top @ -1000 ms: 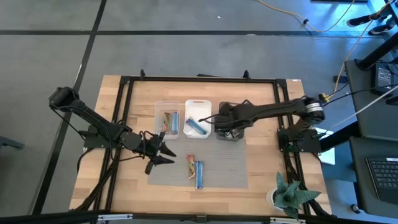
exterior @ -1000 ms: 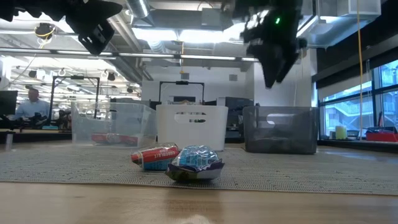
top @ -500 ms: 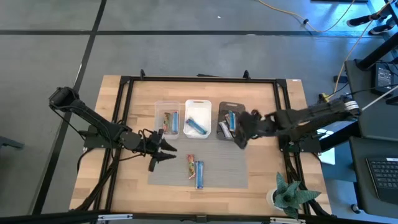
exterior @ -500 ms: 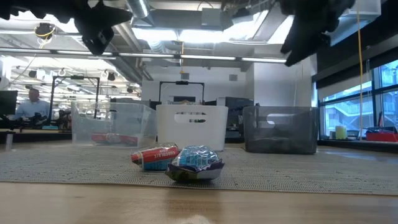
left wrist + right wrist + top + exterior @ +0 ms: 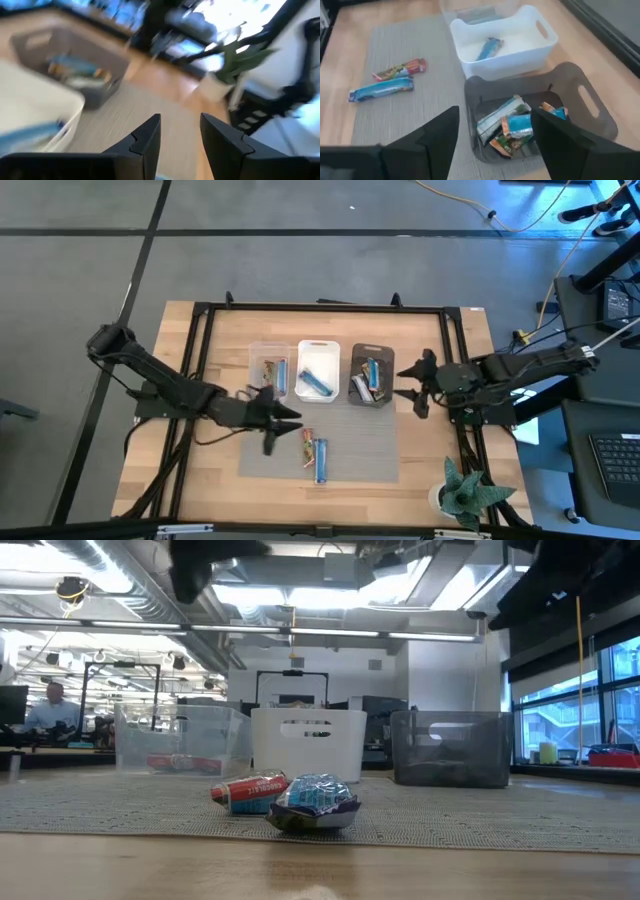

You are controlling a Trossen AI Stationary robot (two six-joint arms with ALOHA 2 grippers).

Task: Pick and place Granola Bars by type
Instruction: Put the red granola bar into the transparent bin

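Note:
Two granola bars lie flat on the grey mat [image 5: 350, 460]: a red-green one [image 5: 306, 441] [image 5: 400, 69] and a blue one [image 5: 320, 460] [image 5: 381, 89]. More bars lie in the clear bin [image 5: 268, 372], the white bin [image 5: 318, 348] and the grey bin [image 5: 388, 352]. My left gripper [image 5: 284, 426] [image 5: 180, 140] hovers above the mat's left part, just left of the two loose bars. It is open by a narrow gap and empty. My right gripper [image 5: 418, 386] [image 5: 500, 145] hangs open and empty, right of the grey bin.
A potted plant [image 5: 462, 490] stands at the table's near right corner. A black frame [image 5: 320, 307] runs round the work area. The mat's right half is bare. Behind the table a person sits at a desk [image 5: 50, 705].
My right gripper has drawn back from above the grey bin toward the table's right edge and tipped up, staying open. My left gripper has moved toward the table's right, nearer the two loose bars, and risen a little. The bars have not moved.

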